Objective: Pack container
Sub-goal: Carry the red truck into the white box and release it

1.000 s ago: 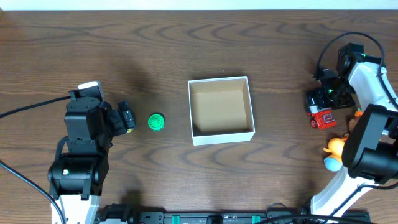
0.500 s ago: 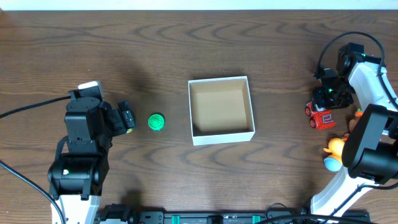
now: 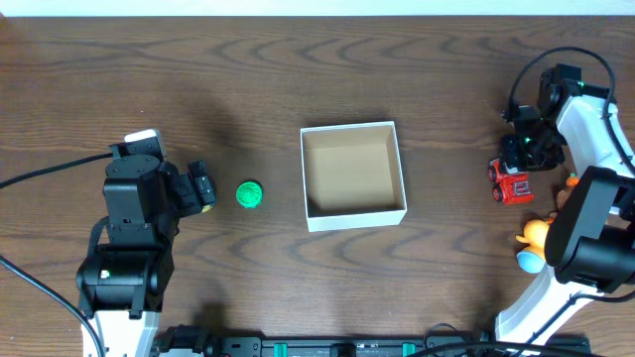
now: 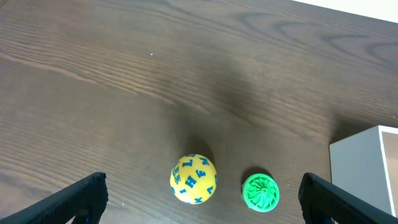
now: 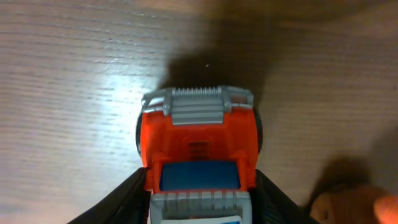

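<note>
End effector (image 5: 199,190) tight around toy truck (image 5: 198,140)

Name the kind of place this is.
Likely a robot lab bench: left arm and right arm at a wood-grain table, an empty cardboard box, toys like a green ball and red truck beside it.

Overhead light is even and bright, shadows faint. The left wrist view shows a broad soft shadow on the table (image 4: 93,81) at centre. The right wrist view is soft-focused, with glare left of centre and dark shadow above the toy truck (image 5: 198,149).
</note>
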You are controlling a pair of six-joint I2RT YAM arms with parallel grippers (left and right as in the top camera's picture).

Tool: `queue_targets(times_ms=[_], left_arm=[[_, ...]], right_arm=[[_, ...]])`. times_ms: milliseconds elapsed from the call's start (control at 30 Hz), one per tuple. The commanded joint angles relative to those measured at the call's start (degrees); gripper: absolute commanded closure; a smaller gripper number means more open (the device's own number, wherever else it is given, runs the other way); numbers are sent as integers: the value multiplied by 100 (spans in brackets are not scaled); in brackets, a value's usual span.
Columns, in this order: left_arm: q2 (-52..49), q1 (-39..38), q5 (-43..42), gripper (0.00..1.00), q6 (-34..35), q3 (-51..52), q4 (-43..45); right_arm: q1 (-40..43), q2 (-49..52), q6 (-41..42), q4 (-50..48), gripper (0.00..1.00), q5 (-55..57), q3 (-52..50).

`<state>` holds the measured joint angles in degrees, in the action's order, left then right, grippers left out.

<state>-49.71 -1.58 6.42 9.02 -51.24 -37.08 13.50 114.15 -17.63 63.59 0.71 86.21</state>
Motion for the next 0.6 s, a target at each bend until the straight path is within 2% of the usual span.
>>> queue_targets(times_ms=[0, 167, 300, 567], left_arm=[[9, 28, 26, 2, 31, -138, 2], [9, 28, 26, 2, 31, -138, 4], [4, 28, 26, 2, 33, -138, 2], [-2, 28, 26, 2, 33, -138, 2]], right_arm=[[-245, -181, 457, 286, 91, -33, 608], [-761, -656, 1025, 841, 96, -378, 1486], [-1416, -1224, 1399, 778, 99, -909, 1781], [-3410, -1832, 2774, 337, 99, -907, 1784]])
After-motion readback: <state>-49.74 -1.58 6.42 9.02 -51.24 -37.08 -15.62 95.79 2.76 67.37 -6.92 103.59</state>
